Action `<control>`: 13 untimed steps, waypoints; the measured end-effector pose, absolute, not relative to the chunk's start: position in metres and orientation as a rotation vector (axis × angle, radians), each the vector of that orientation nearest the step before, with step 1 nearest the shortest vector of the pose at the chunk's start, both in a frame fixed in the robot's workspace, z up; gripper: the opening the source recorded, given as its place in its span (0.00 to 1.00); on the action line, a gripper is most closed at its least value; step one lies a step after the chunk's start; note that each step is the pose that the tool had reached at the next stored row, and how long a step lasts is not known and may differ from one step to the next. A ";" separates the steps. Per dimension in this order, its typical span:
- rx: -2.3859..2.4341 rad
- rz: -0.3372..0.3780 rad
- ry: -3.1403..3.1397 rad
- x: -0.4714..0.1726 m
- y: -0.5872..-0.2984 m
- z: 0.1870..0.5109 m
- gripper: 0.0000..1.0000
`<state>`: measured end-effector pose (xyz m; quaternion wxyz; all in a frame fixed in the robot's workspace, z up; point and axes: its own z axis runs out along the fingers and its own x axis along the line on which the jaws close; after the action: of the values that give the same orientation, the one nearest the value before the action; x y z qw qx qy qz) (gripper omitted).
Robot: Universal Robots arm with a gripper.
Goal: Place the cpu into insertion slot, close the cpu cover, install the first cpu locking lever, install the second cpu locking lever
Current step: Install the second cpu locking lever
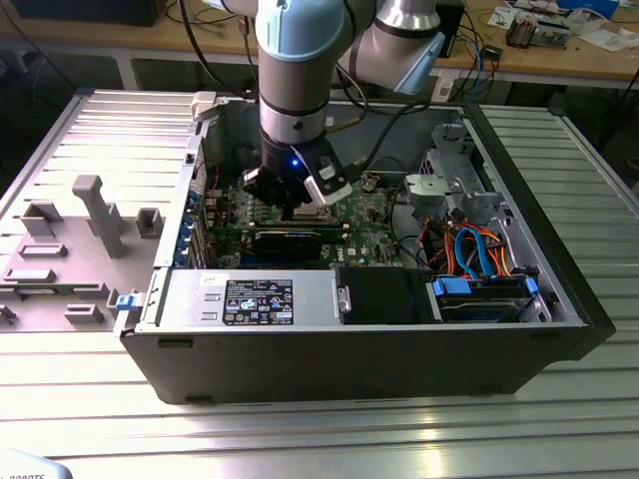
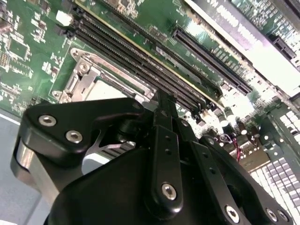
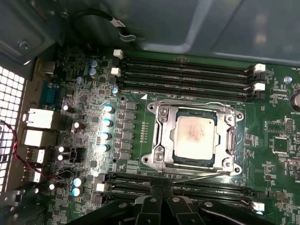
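In the first wrist view the cpu (image 3: 194,136) lies flat in the insertion slot (image 3: 153,159), its dull grey face showing through the window of the cpu cover (image 3: 167,140), which lies down over it. One thin wire lever (image 3: 197,102) runs along one side of the socket, and another (image 3: 201,176) along the side nearest my gripper (image 3: 161,186). The gripper is shut, its tips just beside that nearer lever's end. In the second wrist view the shut gripper (image 2: 162,101) stands at the socket's edge next to the cpu (image 2: 105,91). In the exterior view the gripper (image 1: 300,208) is down inside the open computer case.
Long black memory slots (image 3: 187,75) flank the socket on two sides. A black graphics card (image 1: 290,239) sits in front of the gripper, with the power supply (image 1: 250,297) and a drive cage with orange and blue cables (image 1: 479,249) nearby. Case walls (image 1: 349,359) surround the board.
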<state>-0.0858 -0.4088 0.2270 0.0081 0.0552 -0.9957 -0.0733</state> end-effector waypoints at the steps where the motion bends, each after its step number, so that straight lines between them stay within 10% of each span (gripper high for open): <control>1: 0.175 -0.232 -3.111 -0.086 -0.409 0.226 0.11; 13: 0.200 -0.286 -3.098 -0.090 -0.413 0.215 0.11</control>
<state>-0.0904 -0.4132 0.2151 0.0118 0.0643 -0.9936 -0.0918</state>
